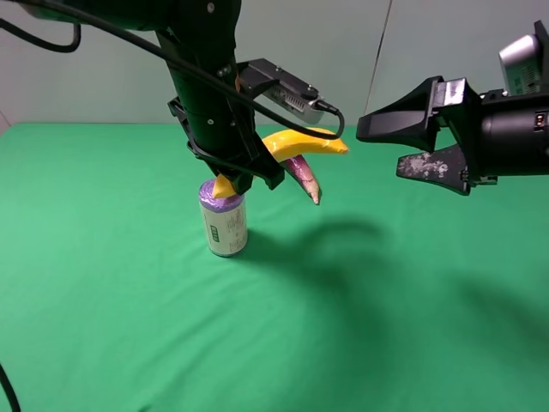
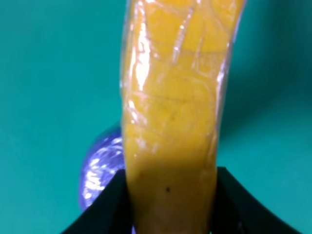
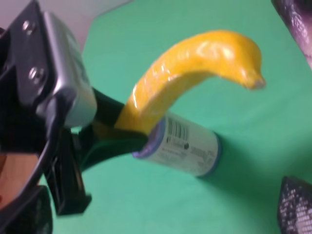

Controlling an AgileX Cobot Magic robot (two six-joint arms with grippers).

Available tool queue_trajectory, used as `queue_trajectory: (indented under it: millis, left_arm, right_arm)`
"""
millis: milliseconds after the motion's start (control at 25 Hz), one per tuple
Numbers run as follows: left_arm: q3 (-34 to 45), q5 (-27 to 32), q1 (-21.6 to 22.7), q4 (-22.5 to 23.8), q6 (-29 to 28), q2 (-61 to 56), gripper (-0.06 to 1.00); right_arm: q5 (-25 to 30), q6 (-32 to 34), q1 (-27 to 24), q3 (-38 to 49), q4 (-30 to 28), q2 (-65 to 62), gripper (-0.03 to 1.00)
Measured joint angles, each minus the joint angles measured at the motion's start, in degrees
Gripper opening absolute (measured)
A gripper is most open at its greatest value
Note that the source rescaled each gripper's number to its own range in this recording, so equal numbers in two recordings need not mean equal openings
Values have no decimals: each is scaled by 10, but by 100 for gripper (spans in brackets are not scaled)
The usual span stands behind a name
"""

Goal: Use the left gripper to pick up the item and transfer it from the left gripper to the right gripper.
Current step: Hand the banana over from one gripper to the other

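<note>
A green cloth covers the tabletop (image 1: 103,326) from edge to edge, smooth and marked only by soft shadows under the arms. Behind it stands a plain pale wall (image 1: 103,86) with one thin dark line running down it.

There is one banana (image 1: 300,142), one roll (image 1: 223,225), one eggplant (image 1: 302,176), and two arms, each with one end effector.

The left end effector (image 1: 244,176) is clamped tight on the banana near its lower end. In the left wrist view both black jaws press against the yellow skin, which shines under a clear film. The banana is held up off the tabletop, directly over the roll. Its short end shows just above the roll's purple top, and its long curved end reaches out towards the right side.

The right end effector (image 1: 382,148) hangs in the air with its jaws spread wide and nothing between them. It faces the banana's free tip, near it but apart.

The roll stands upright on the cloth, with a pale printed label on its side. The purple eggplant shows just below the banana, partly hidden by the left arm, with its tapered end pointing down. Whether it touches the banana cannot be told.
</note>
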Motion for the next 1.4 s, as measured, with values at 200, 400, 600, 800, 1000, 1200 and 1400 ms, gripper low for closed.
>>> queue_trajectory:
  millis: [200,400,600,800,1000,1200,1400]
  left_arm:
    - [-2,-8,-13,0,0,1,0]
    - [-2,-26,-23,-4,0,1,0]
    - [-2,-46,-28,-20,0,1,0]
    - [-2,-47,-30,-34,0,1,0]
    - [-2,-47,-31,-57,0,1,0]
    - [-2,-47,-31,-73,0,1,0]
    - [-2,-53,-31,-114,16,1,0]
  right_arm:
    - [-1,-49,0,0,37,44,100]
    - [-4,-97,0,0,54,91,100]
    - [-4,-160,0,0,113,134,100]
    - [1,-205,0,0,164,167,100]
    - [1,-236,0,-1,195,181,100]
    - [-1,-255,0,-1,199,185,100]
    - [-14,-259,0,-1,199,185,100]
